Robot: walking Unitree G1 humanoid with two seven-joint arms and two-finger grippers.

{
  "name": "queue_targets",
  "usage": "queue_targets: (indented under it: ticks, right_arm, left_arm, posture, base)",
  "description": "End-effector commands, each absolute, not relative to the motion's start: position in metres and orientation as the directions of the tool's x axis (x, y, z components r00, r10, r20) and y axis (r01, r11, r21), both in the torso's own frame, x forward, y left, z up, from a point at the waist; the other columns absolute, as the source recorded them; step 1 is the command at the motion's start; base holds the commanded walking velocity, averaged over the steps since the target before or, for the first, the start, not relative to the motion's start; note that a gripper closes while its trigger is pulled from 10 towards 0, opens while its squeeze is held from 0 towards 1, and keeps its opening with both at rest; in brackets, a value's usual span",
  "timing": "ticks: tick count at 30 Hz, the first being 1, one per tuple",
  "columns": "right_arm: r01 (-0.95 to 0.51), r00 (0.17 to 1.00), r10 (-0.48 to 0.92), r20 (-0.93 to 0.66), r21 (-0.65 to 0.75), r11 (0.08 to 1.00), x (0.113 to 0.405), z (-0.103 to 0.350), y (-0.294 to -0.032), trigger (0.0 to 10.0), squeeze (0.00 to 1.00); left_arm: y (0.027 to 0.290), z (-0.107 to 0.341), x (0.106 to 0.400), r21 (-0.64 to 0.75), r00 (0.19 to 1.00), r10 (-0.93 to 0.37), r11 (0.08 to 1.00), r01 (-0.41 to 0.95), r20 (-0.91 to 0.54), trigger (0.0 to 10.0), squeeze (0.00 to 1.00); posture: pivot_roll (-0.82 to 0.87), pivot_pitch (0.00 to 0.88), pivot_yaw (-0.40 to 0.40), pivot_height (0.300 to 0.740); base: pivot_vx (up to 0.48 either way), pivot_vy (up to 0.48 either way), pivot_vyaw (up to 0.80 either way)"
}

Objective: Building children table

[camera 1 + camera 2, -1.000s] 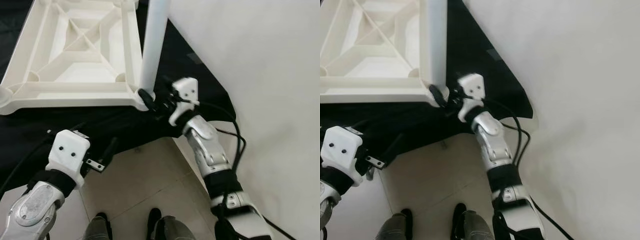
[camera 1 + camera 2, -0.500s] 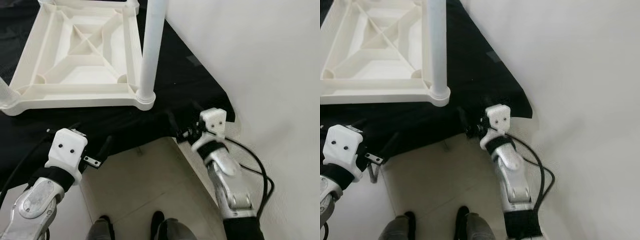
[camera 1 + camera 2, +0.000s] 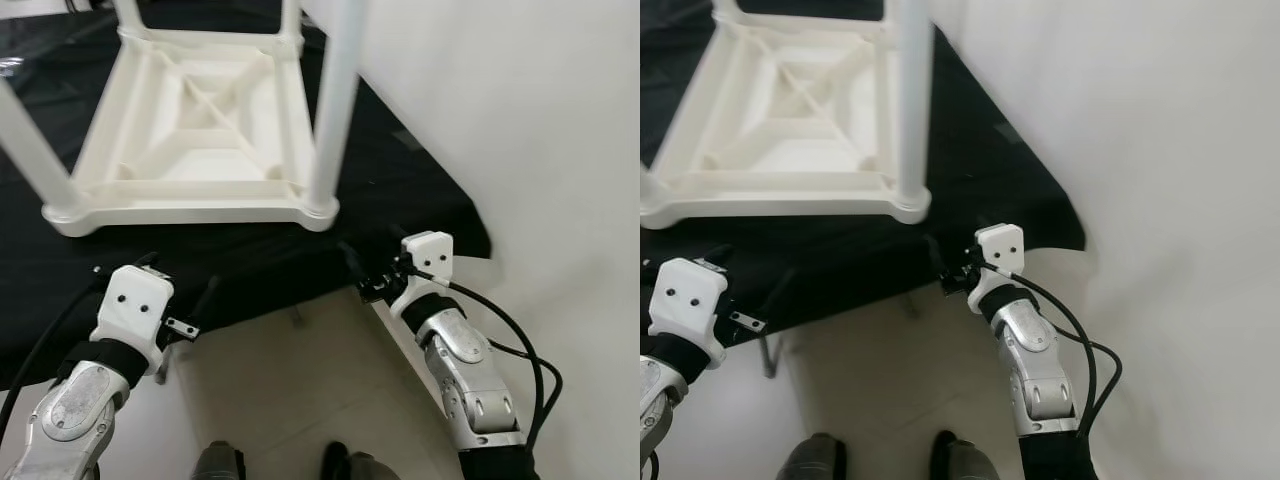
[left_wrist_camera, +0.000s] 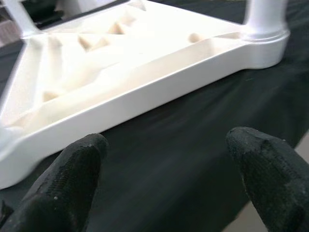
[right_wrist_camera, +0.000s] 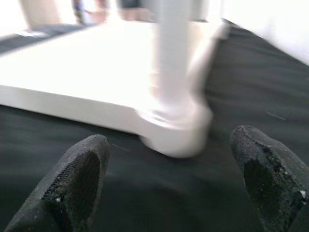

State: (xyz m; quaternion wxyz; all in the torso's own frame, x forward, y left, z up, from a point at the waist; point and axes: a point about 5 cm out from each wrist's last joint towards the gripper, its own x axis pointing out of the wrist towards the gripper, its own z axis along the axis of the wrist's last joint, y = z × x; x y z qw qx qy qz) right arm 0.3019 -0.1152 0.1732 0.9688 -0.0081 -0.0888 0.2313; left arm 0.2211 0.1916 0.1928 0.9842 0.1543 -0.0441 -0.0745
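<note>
A white plastic children's table lies upside down on a black cloth, its ribbed underside facing up. Its near right leg stands upright in its corner socket, and the near left leg stands up too. My right gripper is open with nothing in it, at the cloth's front edge a short way before that leg's base. My left gripper is open too, low over the cloth in front of the table's near rim.
A white wall runs close along the right side. Pale floor tiles lie between my arms, with my feet at the bottom. Black cables trail from both wrists.
My right gripper has let go of the near right leg's base and drawn back to the cloth's edge. The camera has shifted, showing more of the table. The left arm has moved too.
</note>
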Motion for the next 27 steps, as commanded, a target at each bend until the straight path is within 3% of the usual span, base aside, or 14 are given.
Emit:
queue_targets:
  ticks: [1, 13, 18, 27]
  right_arm:
    - [-0.496, 0.852, 0.498, 0.163, -0.053, 0.867, 0.299, 0.175, -0.107, 10.0, 0.00]
    - [-0.481, 0.867, 0.481, 0.131, -0.038, 0.876, 0.307, 0.173, -0.104, 10.0, 0.00]
    - [-0.465, 0.878, 0.465, 0.112, -0.024, 0.885, 0.312, 0.171, -0.104, 10.0, 0.00]
    - [-0.404, 0.914, 0.402, 0.063, 0.029, 0.914, 0.325, 0.164, -0.111, 10.0, 0.00]
  left_arm:
    - [0.191, 0.187, 0.219, 0.312, 0.985, -0.168, 0.939, 0.147, 0.040, 10.0, 0.00]
    - [0.187, 0.184, 0.221, 0.314, 0.981, -0.186, 0.935, 0.162, 0.048, 10.0, 0.00]
    - [0.176, 0.175, 0.224, 0.305, 0.973, -0.230, 0.929, 0.209, 0.036, 10.0, 0.00]
    - [0.145, 0.146, 0.239, 0.156, 0.966, -0.259, 0.955, 0.253, 0.015, 10.0, 0.00]
  posture:
    - [0.19, 0.225, -0.094, 0.740]
    - [0.20, 0.219, -0.096, 0.740]
    - [0.20, 0.213, -0.098, 0.740]
    - [0.19, 0.195, -0.087, 0.740]
  base:
    - [0.000, 0.480, 0.00]
    - [0.000, 0.464, 0.00]
    - [0.000, 0.000, 0.00]
    - [0.000, 0.000, 0.00]
